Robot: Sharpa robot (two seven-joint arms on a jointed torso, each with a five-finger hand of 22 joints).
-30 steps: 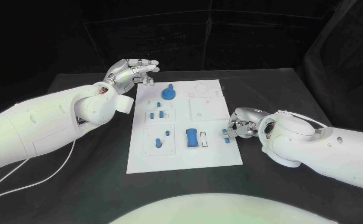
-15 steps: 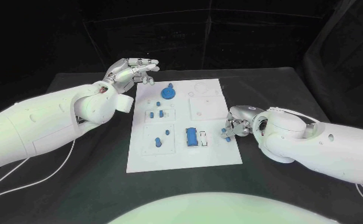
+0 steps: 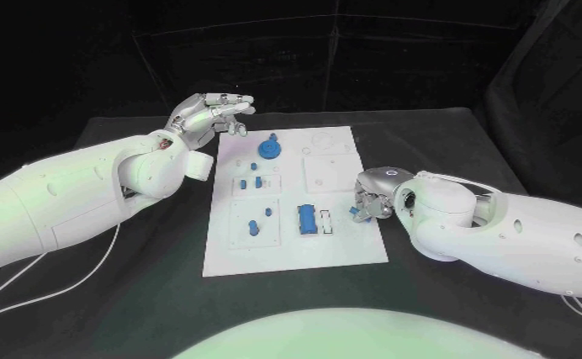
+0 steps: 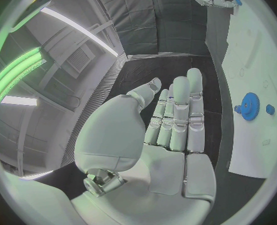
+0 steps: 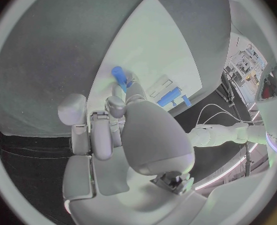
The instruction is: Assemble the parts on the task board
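- Right robot hand [image 3: 368,199]: pinching a small blue part [image 5: 119,76] at the task board's [image 3: 346,245] right edge.
- Left robot hand [image 3: 208,113]: fingers extended, holding nothing, raised beyond the board's far-left corner.

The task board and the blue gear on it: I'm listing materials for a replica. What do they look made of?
The task board looks like rigid white plastic, possibly painted sheet: flat, matte, with shallow recessed outlines. The blue gear looks like moulded or printed plastic: one even blue, dull sheen, toothed rim clear in the left wrist view. Neither can be confirmed from looks alone.
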